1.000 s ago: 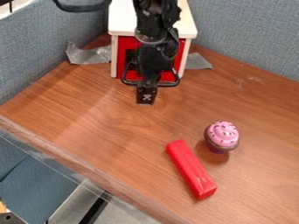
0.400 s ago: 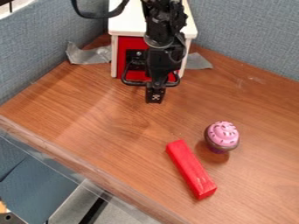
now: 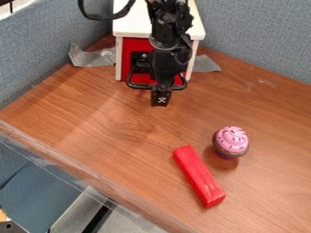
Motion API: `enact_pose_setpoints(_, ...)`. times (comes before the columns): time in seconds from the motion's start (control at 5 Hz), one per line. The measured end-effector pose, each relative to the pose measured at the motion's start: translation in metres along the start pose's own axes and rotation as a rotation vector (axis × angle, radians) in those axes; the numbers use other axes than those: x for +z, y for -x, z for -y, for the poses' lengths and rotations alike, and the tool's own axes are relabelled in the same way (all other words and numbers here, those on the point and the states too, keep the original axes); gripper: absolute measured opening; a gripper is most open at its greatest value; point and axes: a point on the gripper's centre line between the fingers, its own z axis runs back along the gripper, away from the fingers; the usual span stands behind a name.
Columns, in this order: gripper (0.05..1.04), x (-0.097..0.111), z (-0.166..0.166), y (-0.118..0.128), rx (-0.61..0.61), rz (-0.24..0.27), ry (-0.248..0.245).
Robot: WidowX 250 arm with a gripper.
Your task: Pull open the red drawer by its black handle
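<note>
The tabletop (image 3: 91,113) is bounded by a left partition (image 3: 48,41) and a rear partition (image 3: 261,36), which extends to the right. A toy cabinet (image 3: 130,28) stands on the tabletop at the rear, left of centre. One tape piece (image 3: 94,58) lies at the left side of the cabinet base; a second tape piece (image 3: 205,64) lies at the right side. The gripper (image 3: 160,103) is positioned before the cabinet. A rectangular block (image 3: 198,177) lies on the tabletop nearer the front, set diagonally, its rear end to the left. A toy cupcake (image 3: 231,141) is located just right of the block's rear half, apart from it.
</note>
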Motion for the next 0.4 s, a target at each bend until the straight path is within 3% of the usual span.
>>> enact_pose_setpoints(0.2, 0.956, -0.0041, -0.0008, 0.0003, -0.001, -0.009, 0.003)
enact_pose_setpoints(0.4, 0.768, -0.0105, 0.0003, 0.0011, 0.005, -0.021, 0.015)
